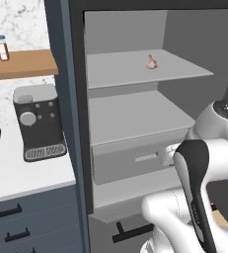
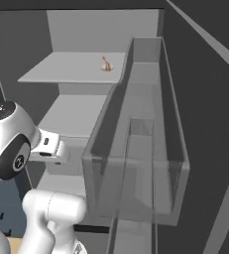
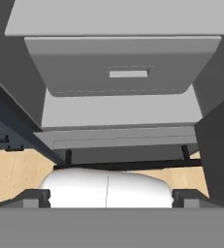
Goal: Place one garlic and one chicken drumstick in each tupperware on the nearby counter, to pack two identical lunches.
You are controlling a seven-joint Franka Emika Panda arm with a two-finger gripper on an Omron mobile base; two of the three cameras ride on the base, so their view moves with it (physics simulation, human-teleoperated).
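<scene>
A single garlic bulb (image 1: pixel 152 63) is seen on the upper shelf (image 1: pixel 120 69) of an open fridge, well above and beyond the gripper (image 3: pixel 106 196); it lies alone towards the back of that shelf. In the right base view the same bulb (image 2: pixel 106 65) appears near the shelf's right edge, just beside the clear door bin (image 2: pixel 136 163), which is shown from that side alone. A second, bare shelf (image 1: pixel 135 116) lies below, and under it a grey drawer (image 1: pixel 135 165) with a slim handle. In the hand view this drawer (image 3: pixel 123 68) is shown directly ahead of the gripper, its handle (image 3: pixel 128 73) centred above the fingertips (image 3: pixel 36 197). The fingers are spread fully apart at the two lower corners of that view, with nothing held between them. To the left, the left base view alone takes in the white counter (image 1: pixel 17 173), on which a coffee machine (image 1: pixel 38 123) stands, and a wooden wall shelf (image 1: pixel 21 63) bearing a small jar (image 1: pixel 2 48).
</scene>
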